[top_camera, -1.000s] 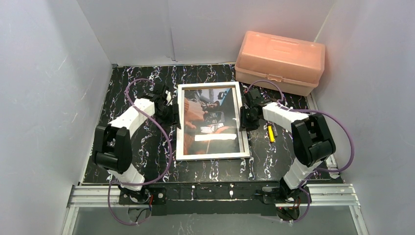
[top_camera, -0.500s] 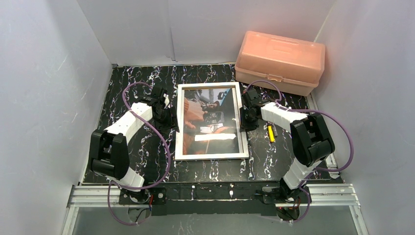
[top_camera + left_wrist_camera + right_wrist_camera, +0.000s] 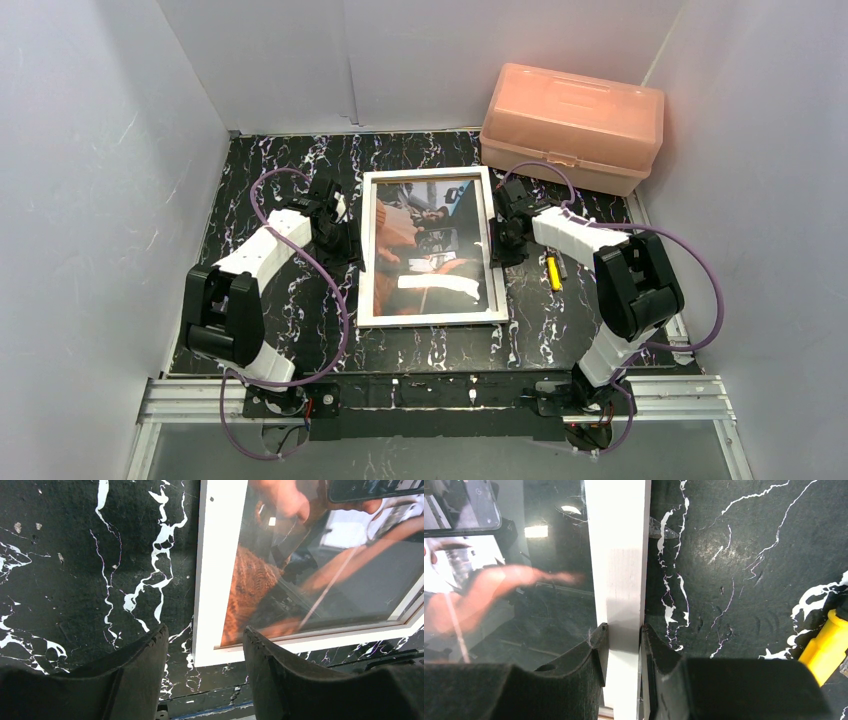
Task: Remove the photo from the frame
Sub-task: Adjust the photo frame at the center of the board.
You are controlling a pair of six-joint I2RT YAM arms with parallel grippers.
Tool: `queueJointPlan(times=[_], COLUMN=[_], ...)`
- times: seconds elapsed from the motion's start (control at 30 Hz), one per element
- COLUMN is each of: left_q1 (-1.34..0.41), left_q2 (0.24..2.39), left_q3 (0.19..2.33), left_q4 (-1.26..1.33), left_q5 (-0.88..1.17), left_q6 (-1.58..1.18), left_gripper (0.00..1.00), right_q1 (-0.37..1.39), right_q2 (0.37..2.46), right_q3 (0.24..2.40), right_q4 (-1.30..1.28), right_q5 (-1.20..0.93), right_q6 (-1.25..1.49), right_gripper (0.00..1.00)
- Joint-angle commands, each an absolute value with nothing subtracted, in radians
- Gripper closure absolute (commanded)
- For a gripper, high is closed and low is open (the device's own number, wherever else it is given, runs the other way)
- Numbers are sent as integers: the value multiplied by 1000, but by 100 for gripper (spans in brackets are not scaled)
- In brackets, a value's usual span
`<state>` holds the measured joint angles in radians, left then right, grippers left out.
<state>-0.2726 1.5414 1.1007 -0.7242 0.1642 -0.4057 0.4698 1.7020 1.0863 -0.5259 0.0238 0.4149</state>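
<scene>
Two claws flank the frame lying face-up on the surface: the right claw pinches its white border, the left claw hangs half-open and empty over the opposite border, and the photo, sealed inside between them, likely needs the frame flipped next.

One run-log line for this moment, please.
right gripper: pinching white-bordered rectangular picture frame, right rail | left gripper: open astride left rail | glossy reddish-brown photo: inside frame
</scene>
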Motion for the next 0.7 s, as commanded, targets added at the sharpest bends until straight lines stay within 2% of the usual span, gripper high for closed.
queueJointPlan(times=[0.0,0.13,0.67], left_q1=[-278,-277,-278], left_q2=[1528,1525,1501], left_q3=[1124,1120,1104], left_q4=[-761,-762,-770], left_q5=[149,144,129], left_q6=[-391,-388,-375], left_gripper=[46,47,47], right_q1=[481,483,508], right_q2=[1650,1641,1675], right_q3=[1150,1150,1135], right_q4=[-551,-556,-533], right_q5=[29,43,22], right_q6=[432,438,455], right_gripper=[76,79,79])
